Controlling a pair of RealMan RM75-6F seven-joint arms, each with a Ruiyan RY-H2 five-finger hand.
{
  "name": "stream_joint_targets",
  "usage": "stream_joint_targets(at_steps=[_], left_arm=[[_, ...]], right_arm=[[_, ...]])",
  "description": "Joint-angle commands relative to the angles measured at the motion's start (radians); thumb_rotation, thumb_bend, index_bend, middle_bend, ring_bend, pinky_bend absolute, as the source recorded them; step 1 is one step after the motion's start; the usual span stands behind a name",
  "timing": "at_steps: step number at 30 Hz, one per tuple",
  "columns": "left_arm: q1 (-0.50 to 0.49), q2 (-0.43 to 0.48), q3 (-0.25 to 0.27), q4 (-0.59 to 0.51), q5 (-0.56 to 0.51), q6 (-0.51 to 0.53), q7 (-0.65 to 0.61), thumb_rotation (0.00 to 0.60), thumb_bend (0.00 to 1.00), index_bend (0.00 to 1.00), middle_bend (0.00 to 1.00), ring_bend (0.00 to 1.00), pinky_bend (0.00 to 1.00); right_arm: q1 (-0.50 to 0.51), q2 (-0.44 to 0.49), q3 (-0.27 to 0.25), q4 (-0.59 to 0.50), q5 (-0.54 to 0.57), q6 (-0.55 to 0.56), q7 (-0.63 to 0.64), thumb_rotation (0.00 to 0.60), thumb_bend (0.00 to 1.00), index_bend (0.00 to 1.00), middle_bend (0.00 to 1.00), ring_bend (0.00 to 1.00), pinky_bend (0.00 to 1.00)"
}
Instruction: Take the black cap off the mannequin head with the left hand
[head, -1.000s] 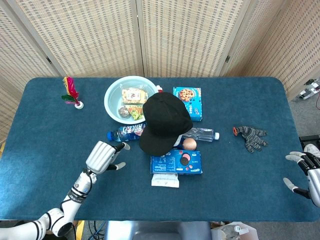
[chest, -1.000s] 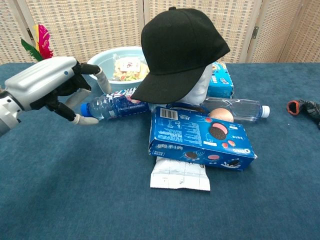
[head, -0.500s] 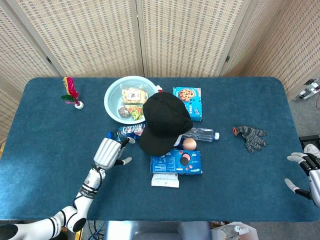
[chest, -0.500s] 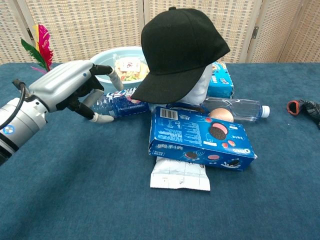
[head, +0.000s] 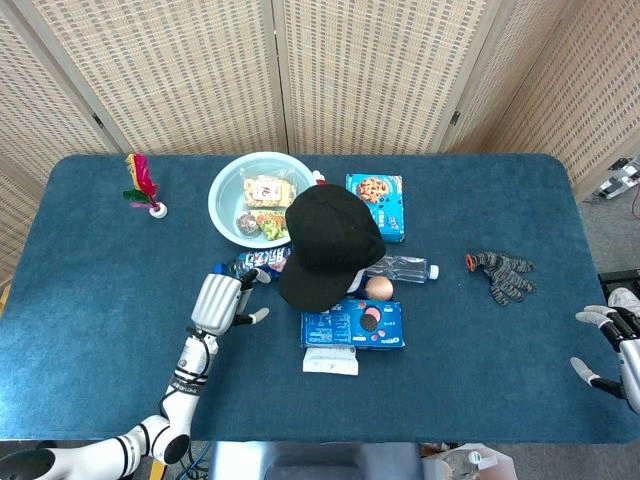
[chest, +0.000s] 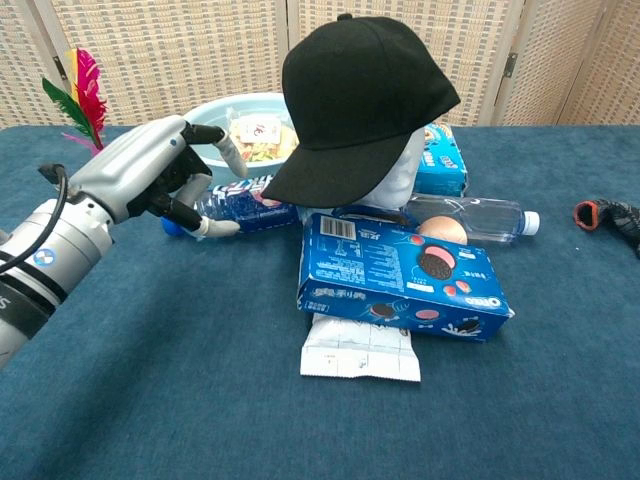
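The black cap (head: 330, 243) (chest: 360, 95) sits on the grey mannequin head (chest: 397, 178) at the table's middle, brim pointing down toward the front left. My left hand (head: 222, 299) (chest: 162, 170) hovers just left of the brim, fingers apart and empty, over a blue-labelled bottle (chest: 245, 205). It does not touch the cap. My right hand (head: 612, 345) stays open at the table's far right edge, seen only in the head view.
A blue cookie box (chest: 398, 275) and a white packet (chest: 360, 353) lie in front of the mannequin head. A clear bottle (chest: 475, 217) and an egg (chest: 440, 231) lie to its right. Behind are a snack-filled basin (head: 226, 196), a blue box (head: 377, 203) and a feather toy (head: 141, 183); a glove (head: 503, 273) lies far to the right.
My left hand has moved right and forward toward the cap's brim, coming over the blue-labelled bottle. The right hand has barely moved.
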Motion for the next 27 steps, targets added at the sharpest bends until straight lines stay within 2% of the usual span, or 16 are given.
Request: stream_joint_targets(at_steps=[1, 19, 27], left_arm=[[-0.001, -0.011, -0.003, 0.003, -0.006, 0.007, -0.005, 0.600, 0.07, 0.45, 0.92, 1.00, 1.00], [-0.017, -0.125, -0.047, 0.066, -0.062, 0.048, -0.045, 0.600, 0.07, 0.45, 0.92, 1.00, 1.00], [-0.030, -0.147, -0.062, 0.076, -0.075, 0.046, -0.060, 0.600, 0.07, 0.45, 0.92, 1.00, 1.00]], right_arm=[[0.000, 0.000, 0.000, 0.000, -0.001, -0.001, 0.000, 0.600, 0.20, 0.33, 0.29, 0.22, 0.32], [-0.011, 0.008, -0.001, 0.002, 0.000, 0.012, 0.009, 0.600, 0.20, 0.33, 0.29, 0.22, 0.32], [-0.014, 0.010, -0.001, 0.003, 0.002, 0.013, 0.010, 0.600, 0.20, 0.33, 0.29, 0.22, 0.32]])
